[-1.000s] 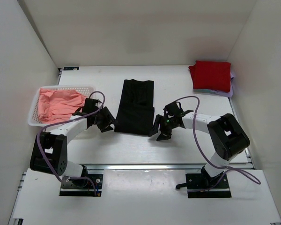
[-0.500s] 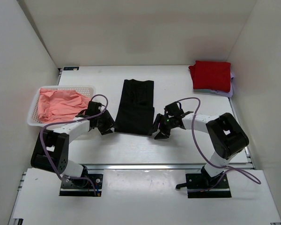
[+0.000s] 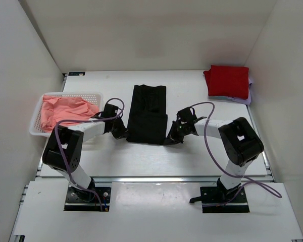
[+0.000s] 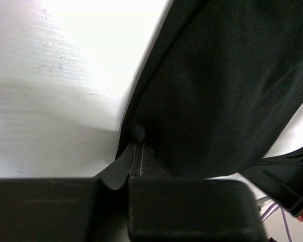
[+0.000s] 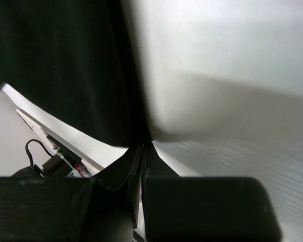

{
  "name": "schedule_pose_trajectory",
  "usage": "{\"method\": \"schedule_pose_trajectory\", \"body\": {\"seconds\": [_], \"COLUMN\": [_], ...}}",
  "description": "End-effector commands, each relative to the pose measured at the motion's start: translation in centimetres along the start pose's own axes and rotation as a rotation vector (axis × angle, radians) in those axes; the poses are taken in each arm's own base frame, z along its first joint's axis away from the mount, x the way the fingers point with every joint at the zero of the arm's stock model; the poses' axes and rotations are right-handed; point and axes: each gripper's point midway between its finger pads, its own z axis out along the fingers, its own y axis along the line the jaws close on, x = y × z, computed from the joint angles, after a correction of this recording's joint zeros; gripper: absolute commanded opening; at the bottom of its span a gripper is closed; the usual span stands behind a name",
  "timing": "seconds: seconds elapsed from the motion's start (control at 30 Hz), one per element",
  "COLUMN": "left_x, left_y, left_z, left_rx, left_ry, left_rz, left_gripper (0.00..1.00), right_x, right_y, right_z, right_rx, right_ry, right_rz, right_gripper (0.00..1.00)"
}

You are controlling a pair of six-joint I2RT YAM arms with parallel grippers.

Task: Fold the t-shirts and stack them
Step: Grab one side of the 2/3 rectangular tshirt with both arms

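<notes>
The black t-shirt (image 3: 147, 113) lies folded into a long strip in the middle of the table. My left gripper (image 3: 125, 134) is at its near left corner, shut on the hem; in the left wrist view the black cloth (image 4: 217, 91) runs down into the closed fingertips of the gripper (image 4: 136, 147). My right gripper (image 3: 170, 139) is at the near right corner, shut on the edge; the right wrist view shows the cloth (image 5: 65, 65) meeting the closed tips of the gripper (image 5: 144, 147). A folded red t-shirt (image 3: 228, 80) rests on a pale lilac one (image 3: 248, 96) at the back right.
A white mesh basket (image 3: 36, 117) stands at the left edge with salmon-pink t-shirts (image 3: 65, 111) bunched inside, close behind my left arm. White walls enclose the table on three sides. The arm bases sit at the near edge.
Both grippers have slid inward to the black t-shirt's near corners and closed on the cloth. The shirt's near edge has shifted slightly to the right; the red stack and basket stay put.
</notes>
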Motion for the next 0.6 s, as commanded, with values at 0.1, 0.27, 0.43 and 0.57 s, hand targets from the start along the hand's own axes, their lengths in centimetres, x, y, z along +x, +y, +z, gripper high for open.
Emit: {"method": "schedule_pose_trajectory", "body": {"seconds": [0.1, 0.27, 0.43, 0.57], "left_x": [0.0, 3.4, 8.6, 12.1], "left_y": [-0.9, -0.3, 2.0, 3.2], "left_z": [-2.4, -4.0, -4.7, -5.8], "left_rx": [0.01, 0.02, 0.019, 0.032], "left_ry": [-0.011, 0.032, 0.103, 0.144], "left_rz": [0.018, 0.043, 0.038, 0.048], "left_gripper": [0.0, 0.0, 0.0, 0.0], "right_x": [-2.6, 0.1, 5.3, 10.3], "right_y": [1.8, 1.5, -1.6, -3.9], "right_z": [-2.6, -4.0, -4.8, -5.7], "right_rx": [-0.015, -0.002, 0.04, 0.042], "right_ry": [-0.092, -0.067, -0.008, 0.039], "right_rz": [-0.096, -0.142, -0.123, -0.117], "right_gripper": [0.0, 0.0, 0.0, 0.0]}}
